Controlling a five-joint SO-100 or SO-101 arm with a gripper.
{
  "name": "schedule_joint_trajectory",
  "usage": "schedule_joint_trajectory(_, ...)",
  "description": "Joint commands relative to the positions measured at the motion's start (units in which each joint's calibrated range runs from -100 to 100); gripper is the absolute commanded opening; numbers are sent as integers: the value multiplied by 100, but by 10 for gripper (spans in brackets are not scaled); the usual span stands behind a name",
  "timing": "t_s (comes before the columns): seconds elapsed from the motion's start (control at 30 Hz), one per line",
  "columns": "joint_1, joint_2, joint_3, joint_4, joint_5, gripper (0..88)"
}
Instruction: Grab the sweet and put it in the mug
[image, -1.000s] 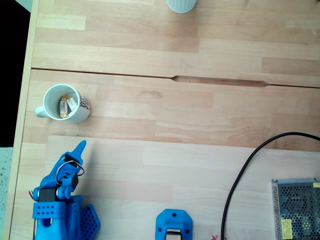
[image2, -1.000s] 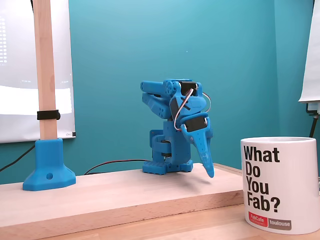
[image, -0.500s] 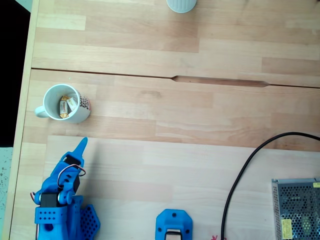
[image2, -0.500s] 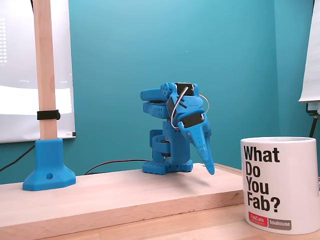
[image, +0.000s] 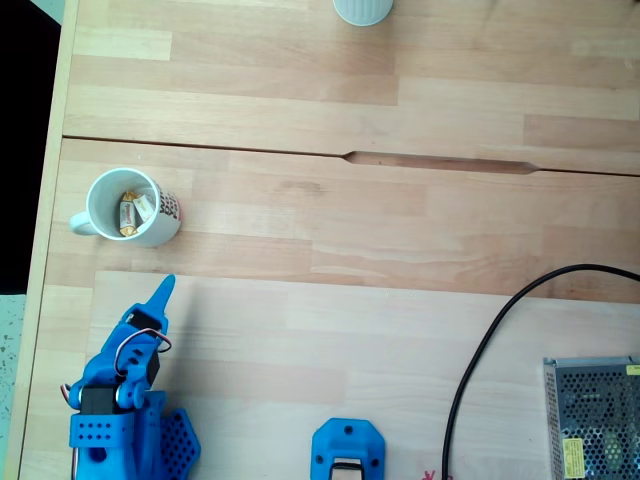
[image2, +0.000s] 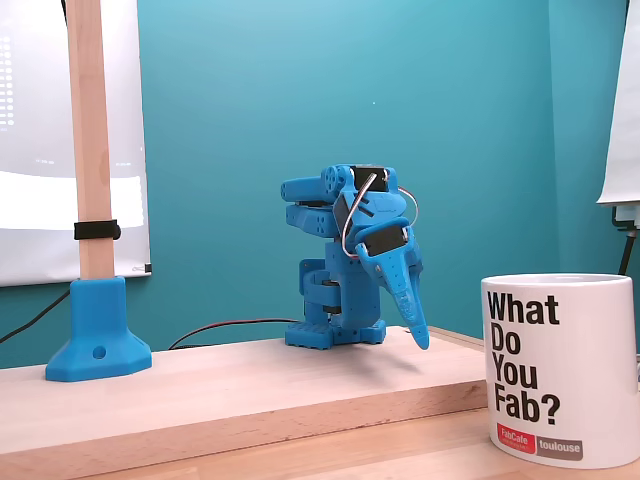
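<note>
The mug (image: 100, 190), white with a dark reddish print and a handle on its left, stands at the left of the table in the top-down fixed view. Inside it lies the sweet (image: 127, 213), white with yellow ends, touching a second similar candy (image: 146, 204). My blue gripper (image: 165, 291) is just below the mug, apart from it, its tip pointing toward it. Its jaws are half open with nothing between them. In the side fixed view the gripper (image2: 420, 336) hangs tip-down above the wooden board, with the arm folded.
A pale cup (image: 362, 9) sits at the table's far edge; in the side fixed view the lettered white cup (image2: 560, 370) close to the camera is the mug. A black cable (image: 480, 345), a metal mesh box (image: 595, 415) and a blue stand base (image: 348, 452) occupy the near right.
Over the last second the arm folded back slightly toward its base, with the gripper staying half open. Since half a second ago nothing has moved. The candies stay in the mug.
</note>
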Motion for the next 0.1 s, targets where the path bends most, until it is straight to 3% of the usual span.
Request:
schedule_joint_trajectory(0.0,35,-46,-50,7,-5,291)
schedule_joint_trajectory(0.07,35,-46,-50,7,-5,291)
